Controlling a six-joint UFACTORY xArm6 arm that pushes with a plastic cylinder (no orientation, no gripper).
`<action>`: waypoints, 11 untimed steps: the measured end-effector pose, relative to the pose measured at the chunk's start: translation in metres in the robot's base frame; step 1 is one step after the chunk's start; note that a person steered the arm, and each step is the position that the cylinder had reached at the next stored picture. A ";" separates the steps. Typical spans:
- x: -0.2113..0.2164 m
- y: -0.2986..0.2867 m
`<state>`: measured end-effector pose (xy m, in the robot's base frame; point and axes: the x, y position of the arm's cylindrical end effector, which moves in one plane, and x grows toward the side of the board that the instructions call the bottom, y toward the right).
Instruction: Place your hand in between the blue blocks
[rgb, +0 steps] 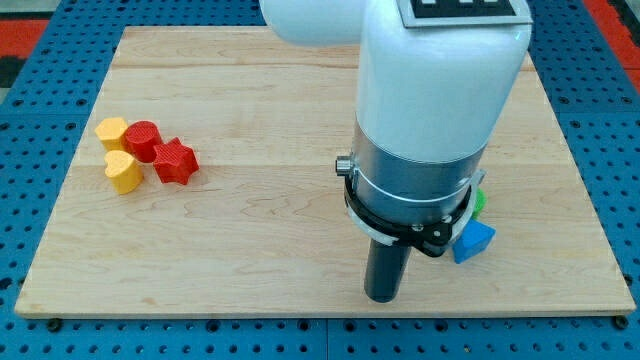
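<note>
A blue block (474, 241), angular in shape, lies at the view's lower right, partly hidden behind the arm. No second blue block shows; the arm's white and grey body (430, 120) hides much of the board's right side. My tip (383, 297) rests on the wooden board near its bottom edge, to the left of the blue block with a gap between them. A sliver of a green block (480, 200) shows just above the blue block, at the arm's right edge.
At the view's left sit a yellow block (111, 131), a red cylinder (142, 139), a red star block (175, 161) and a yellow heart-like block (123, 171), clustered together. The wooden board (280, 100) lies on a blue perforated table.
</note>
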<state>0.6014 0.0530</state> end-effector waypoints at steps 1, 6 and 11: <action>0.000 0.000; -0.032 0.129; -0.147 -0.036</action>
